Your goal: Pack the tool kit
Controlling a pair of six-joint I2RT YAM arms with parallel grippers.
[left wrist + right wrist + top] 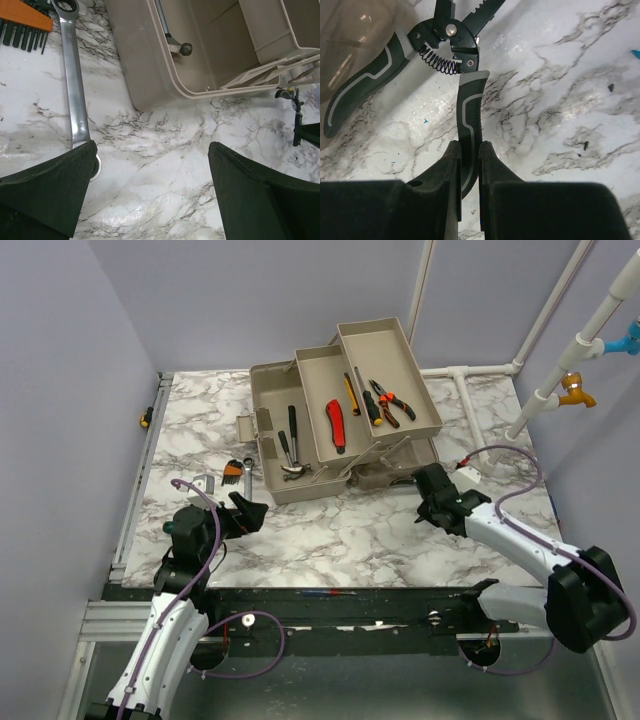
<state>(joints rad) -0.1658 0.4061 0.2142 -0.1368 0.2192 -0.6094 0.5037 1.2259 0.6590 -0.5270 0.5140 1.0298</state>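
step in hand: picking a loose tool. right claw [470,148] is clenched on one handle of the spring-loaded pliers [442,39], which lie flat on the worktop [350,540] just beside the toolbox [268,390], near its right front corner. toolbox sits mid-worktop, trays fanned open. left claw [150,192] is released, empty, next to the wrench [75,90]. next: lift clean, since a one-handle grip may let the pliers swing, then carry to a tray.

I see a white marble-patterned table [330,540] with grey veining, boxed in by plain lavender walls [60,360] at the left and back. A silver metal rail [135,502] runs along its left edge, and white plastic pipes [490,368] frame the right side. The light is even and soft.
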